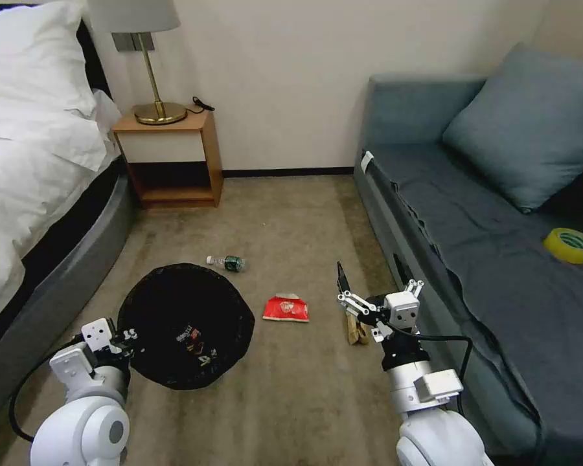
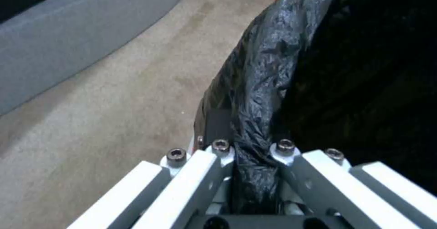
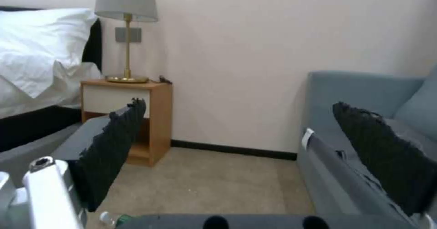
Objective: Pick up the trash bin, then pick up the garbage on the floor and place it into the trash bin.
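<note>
Black-lined trash bin held above carpet, bottle behind, red packet beside, perhaps wrappers inside.

Counting near the trash bin: one bin, one bottle just behind it, one red packet to its right, one tan paper bag farther right, two wrappers lying inside it.

We saw 2 glossy white arms with rounded joint housings, each trailing a black cable. The left gripper had white linkage bars fixed with dark hex screws. The right gripper wore ragged black pads on grey fingers.
</note>
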Controlling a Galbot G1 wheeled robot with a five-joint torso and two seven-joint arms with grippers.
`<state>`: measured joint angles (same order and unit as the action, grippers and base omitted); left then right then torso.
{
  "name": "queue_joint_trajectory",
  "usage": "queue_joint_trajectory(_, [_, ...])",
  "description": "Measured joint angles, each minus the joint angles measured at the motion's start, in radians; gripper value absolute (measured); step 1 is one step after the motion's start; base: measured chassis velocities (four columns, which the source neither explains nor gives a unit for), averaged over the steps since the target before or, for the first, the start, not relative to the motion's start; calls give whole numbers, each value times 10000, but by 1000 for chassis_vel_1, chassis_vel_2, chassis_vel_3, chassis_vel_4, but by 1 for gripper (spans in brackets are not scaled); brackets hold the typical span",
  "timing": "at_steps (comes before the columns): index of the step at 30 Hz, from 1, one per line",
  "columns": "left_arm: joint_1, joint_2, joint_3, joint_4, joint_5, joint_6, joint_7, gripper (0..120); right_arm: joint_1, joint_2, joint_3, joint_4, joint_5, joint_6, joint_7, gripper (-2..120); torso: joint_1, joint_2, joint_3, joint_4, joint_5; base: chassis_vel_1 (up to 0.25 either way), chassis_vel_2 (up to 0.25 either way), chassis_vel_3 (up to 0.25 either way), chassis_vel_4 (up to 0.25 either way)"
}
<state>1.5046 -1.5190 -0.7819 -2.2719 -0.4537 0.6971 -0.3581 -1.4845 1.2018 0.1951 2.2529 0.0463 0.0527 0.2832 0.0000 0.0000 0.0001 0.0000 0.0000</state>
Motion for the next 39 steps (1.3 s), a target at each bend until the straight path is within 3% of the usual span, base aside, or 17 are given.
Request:
queue_joint_trajectory(21, [-133,-108,-89,163,-25,-84,19,3,164,-173,-163,-475,39,4,-57,100,1,-1,1,0,0,-126,130,108,-125])
queue_joint_trajectory(27, [-121,-89,-184,161,-18,-119,29,3,392,-541,-297,-671,226,-54,-101,100,0,0,-2,-1,0,-30,23,32,-21])
queue_joint_trajectory(31, [-132,-87,-235,70,47,-166,46,3,795,-1318,-426,-894,1047,-663,104,100,0,0,-2,-1,2,0,0,0,0])
queue_joint_trajectory(36, [-215,-50,-198,-79,124,-223,116,3,1764,-2953,-803,-1291,4067,-2643,1211,100,0,0,-1,-1,1,0,0,0,0])
queue_joint_trajectory(37, [-215,-50,-198,-79,124,-223,116,3,1764,-2953,-803,-1291,4067,-2643,1211,100,0,0,-1,-1,1,0,0,0,0])
queue_joint_trajectory(39, [-241,-43,-152,-79,145,-267,155,3,2352,-3398,-1131,-1573,5263,-3369,1766,100,0,-1,-1,-2,2,0,0,0,0])
